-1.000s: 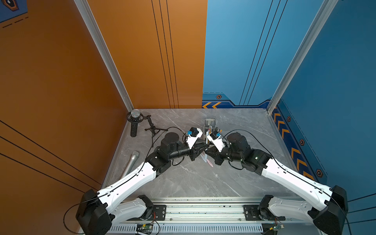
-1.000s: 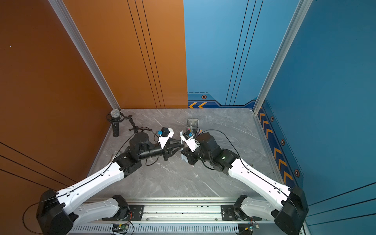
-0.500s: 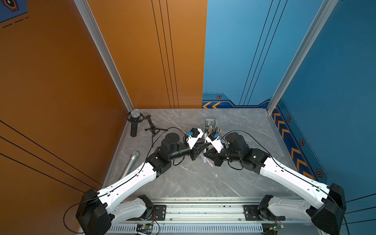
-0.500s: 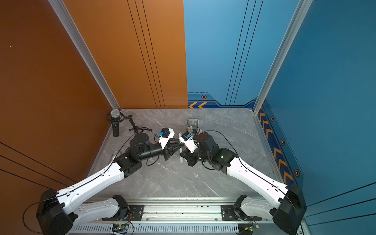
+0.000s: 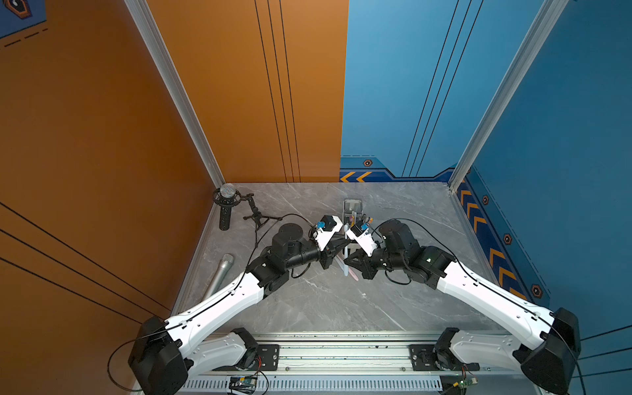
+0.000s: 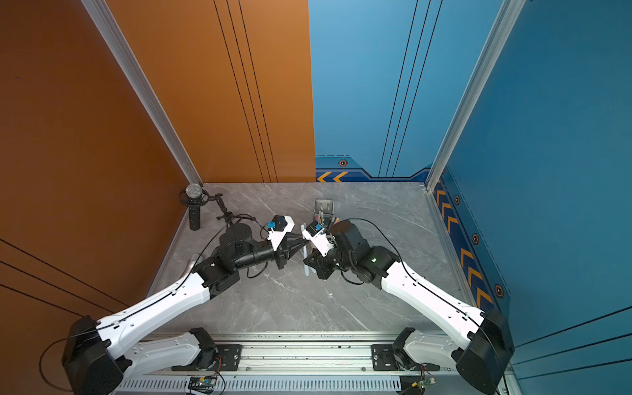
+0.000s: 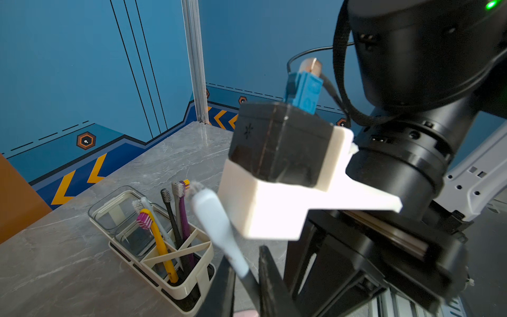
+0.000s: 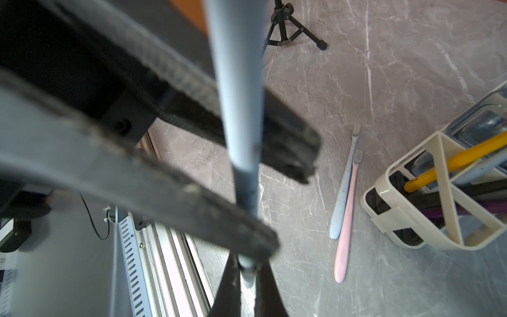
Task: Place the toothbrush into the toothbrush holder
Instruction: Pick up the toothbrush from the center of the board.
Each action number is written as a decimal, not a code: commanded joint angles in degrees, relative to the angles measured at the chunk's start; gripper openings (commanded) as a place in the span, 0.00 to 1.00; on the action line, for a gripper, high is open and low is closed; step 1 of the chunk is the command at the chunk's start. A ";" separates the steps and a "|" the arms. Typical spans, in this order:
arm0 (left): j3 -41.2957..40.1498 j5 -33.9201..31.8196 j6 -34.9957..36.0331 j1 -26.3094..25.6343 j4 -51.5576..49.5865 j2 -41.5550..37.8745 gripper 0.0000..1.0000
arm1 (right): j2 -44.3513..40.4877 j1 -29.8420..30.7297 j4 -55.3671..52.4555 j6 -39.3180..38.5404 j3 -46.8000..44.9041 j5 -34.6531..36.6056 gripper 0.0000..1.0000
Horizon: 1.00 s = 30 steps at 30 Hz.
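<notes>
A pale blue toothbrush hangs upright over the table's middle, bristles up, between my two arms. My right gripper is shut on the low end of its handle. My left gripper is around it higher up, and its fingers stand part open on both sides of the handle. The brush head rises past the left wrist camera. The white toothbrush holder stands on the table just behind the grippers.
Several toothbrushes stand in the holder, beside its clear cups. A blue toothbrush and a pink one lie on the table by the holder. A microphone on a tripod and a silver microphone are at the left.
My left gripper has barely moved and its jaws have narrowed around the toothbrush. The right gripper has kept its hold and barely moved.
</notes>
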 commanded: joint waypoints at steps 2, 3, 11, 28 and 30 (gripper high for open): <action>0.91 0.32 1.37 -0.32 0.68 0.82 0.14 | 0.49 0.00 -3.07 -0.83 1.63 -1.57 0.00; 1.14 0.46 1.51 -0.36 0.70 1.07 0.12 | 0.42 0.05 -3.15 -0.84 1.60 -1.86 0.00; 2.57 1.33 1.48 -0.36 0.60 2.58 0.00 | 0.69 0.02 -3.58 -0.54 1.40 -2.71 0.00; 6.17 -2.72 4.45 -0.53 0.71 6.74 0.00 | -15.46 -3.14 -2.05 7.78 -7.77 8.94 0.55; 7.41 -2.24 4.81 -0.50 0.72 7.79 0.00 | -17.62 -5.64 -1.50 9.14 -8.75 7.87 0.54</action>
